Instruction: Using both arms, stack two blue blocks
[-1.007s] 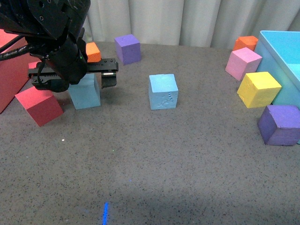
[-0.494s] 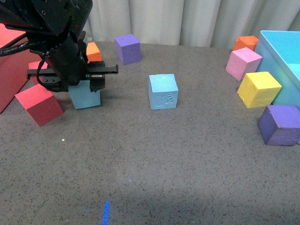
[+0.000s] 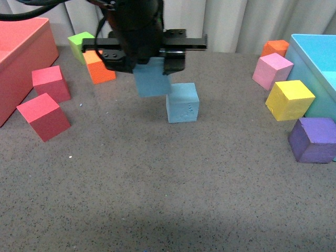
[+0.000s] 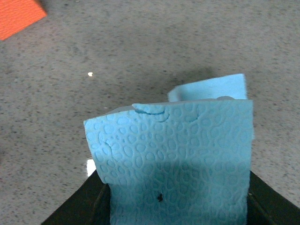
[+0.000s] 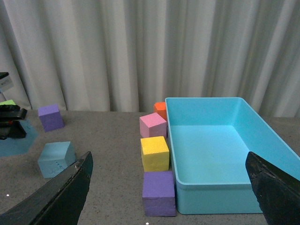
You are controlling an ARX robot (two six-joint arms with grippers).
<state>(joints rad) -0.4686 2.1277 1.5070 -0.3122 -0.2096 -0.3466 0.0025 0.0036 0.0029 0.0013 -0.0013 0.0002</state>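
My left gripper [image 3: 149,55] is shut on a sky-blue foam block [image 3: 151,79] and holds it in the air, just left of and slightly above the second blue block [image 3: 182,102], which rests on the table with embossed marks on its front face. In the left wrist view the held block [image 4: 173,154] fills the lower middle of the frame and the second block [image 4: 211,88] shows beyond it. My right gripper [image 5: 168,187] is open and empty, away from both blocks; in its view the resting block [image 5: 56,159] is at the left and the held block [image 5: 18,138] at the far left.
A large light-blue bin [image 3: 315,58] stands at the right with pink [image 3: 272,71], yellow [image 3: 290,100], purple [image 3: 313,139] and orange [image 3: 275,48] cubes beside it. A red bin [image 3: 23,58], two red cubes [image 3: 43,115], an orange cube [image 3: 100,67] and a green cube [image 3: 81,43] are at the left.
My left gripper has lifted the blue block off the table and carried it right, up beside the second blue block. The purple cube at the back is now hidden behind the arm.
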